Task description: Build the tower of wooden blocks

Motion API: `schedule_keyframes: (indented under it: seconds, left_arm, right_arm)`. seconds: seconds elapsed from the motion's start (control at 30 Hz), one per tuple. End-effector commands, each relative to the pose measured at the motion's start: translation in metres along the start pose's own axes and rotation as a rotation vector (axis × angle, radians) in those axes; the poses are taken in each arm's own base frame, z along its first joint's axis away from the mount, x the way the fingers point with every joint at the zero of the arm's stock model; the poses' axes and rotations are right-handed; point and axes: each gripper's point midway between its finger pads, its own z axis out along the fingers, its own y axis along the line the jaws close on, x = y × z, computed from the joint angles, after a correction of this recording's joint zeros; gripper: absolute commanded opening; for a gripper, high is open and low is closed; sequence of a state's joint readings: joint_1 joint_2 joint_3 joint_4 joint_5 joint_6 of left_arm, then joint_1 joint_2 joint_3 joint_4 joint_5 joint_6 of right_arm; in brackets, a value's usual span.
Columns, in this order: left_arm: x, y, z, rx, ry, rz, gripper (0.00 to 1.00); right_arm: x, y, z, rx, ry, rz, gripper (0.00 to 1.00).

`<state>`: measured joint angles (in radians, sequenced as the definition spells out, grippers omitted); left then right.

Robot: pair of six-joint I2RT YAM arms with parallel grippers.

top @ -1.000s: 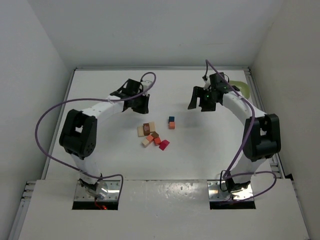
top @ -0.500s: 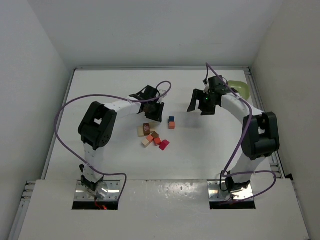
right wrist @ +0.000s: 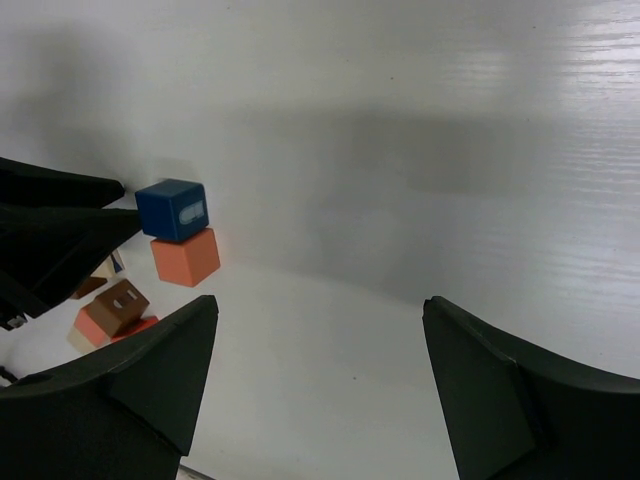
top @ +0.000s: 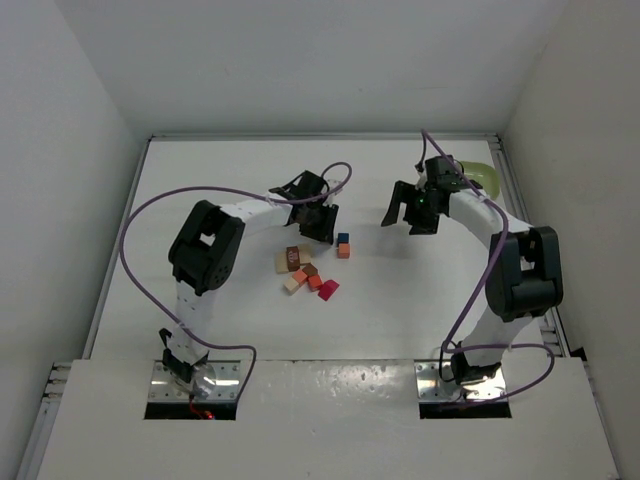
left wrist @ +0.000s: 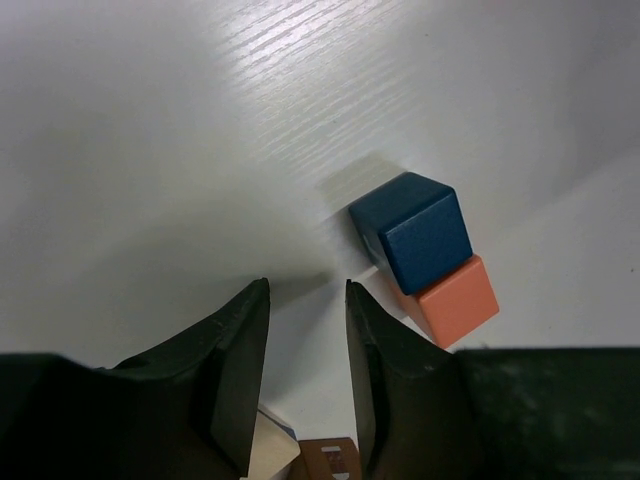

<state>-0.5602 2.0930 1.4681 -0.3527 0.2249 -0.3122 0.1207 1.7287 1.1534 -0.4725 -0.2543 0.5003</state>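
A blue cube [top: 343, 239] stands on an orange cube [top: 343, 251], a two-block tower [left wrist: 428, 255] in mid-table; the right wrist view shows the tower [right wrist: 180, 232] too. Loose wood blocks [top: 305, 273], pale, brown, orange-red and magenta, lie just left of and nearer than it. My left gripper [top: 322, 228] hovers close to the tower's left. Its jaws stand a narrow gap apart with nothing between them [left wrist: 306, 284]; a brown block [left wrist: 330, 455] and a pale one [left wrist: 272, 450] show beneath. My right gripper [top: 408, 218] is wide open and empty [right wrist: 320, 301], right of the tower.
A light green bowl [top: 482, 176] sits at the far right, behind the right arm. A raised rim [top: 320, 137] bounds the white table, with walls close on the left, back and right. Purple cables loop off both arms.
My left arm has swung right, from the table's left half to just beside the tower, and its jaws have parted a little. The right gripper has drifted slightly right.
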Motion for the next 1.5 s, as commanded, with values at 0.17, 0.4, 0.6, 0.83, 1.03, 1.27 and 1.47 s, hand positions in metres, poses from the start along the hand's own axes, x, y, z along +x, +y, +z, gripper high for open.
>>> schedule_keyframes:
  seconds: [0.17,0.4,0.6,0.83,1.03,1.27,1.47]
  left_arm:
    - [-0.007,-0.013,0.005,0.028,-0.004,0.003,0.46]
    - [-0.007,-0.013,0.005,0.028,-0.004,0.003,0.47]
    - [-0.004,-0.012,0.009,0.026,0.005,0.001,0.49]
    - [-0.006,-0.013,0.007,0.026,0.005,0.001,0.52]
    - [-0.005,-0.007,0.006,-0.006,0.0,0.001,0.49]
    - [-0.021,0.031,-0.032,-0.082,-0.087,-0.029,0.2]
    - [-0.047,0.036,-0.06,-0.009,-0.161,0.035,0.08]
  right_arm:
    - [-0.013,0.001,-0.014,-0.01,-0.06,0.011,0.83]
    - [-0.014,0.001,-0.012,-0.013,-0.057,0.01,0.85]
    - [-0.016,0.002,-0.011,-0.021,-0.054,0.008,0.85]
    - [-0.018,0.005,-0.01,-0.026,-0.059,0.001,0.85]
    - [-0.018,0.005,-0.009,-0.038,-0.054,-0.007,0.83]
    - [-0.019,0.01,-0.002,-0.054,-0.061,-0.106,0.4]
    - [-0.039,0.033,0.018,-0.111,-0.076,-0.238,0.14]
